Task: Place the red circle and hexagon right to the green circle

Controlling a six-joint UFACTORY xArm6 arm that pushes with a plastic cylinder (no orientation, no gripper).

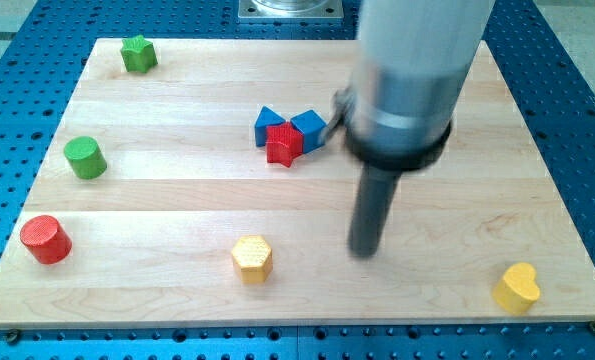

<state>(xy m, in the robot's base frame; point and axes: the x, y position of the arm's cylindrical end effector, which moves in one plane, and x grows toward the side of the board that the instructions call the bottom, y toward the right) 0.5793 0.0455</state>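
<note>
The red circle (45, 239) lies near the board's left edge, toward the view's bottom. The green circle (84, 157) lies above it, also near the left edge. The yellow hexagon (251, 258) lies at the bottom centre. My tip (365, 250) rests on the board to the right of the yellow hexagon, well apart from it and far right of both circles. The rod's wide grey body hides part of the board above the tip.
A green star (137, 53) sits at the top left. A red star (285, 145) touches two blue blocks (269, 124) (309, 127) near the centre top. A yellow heart (517, 288) lies at the bottom right. The wooden board (177, 210) rests on a blue perforated table.
</note>
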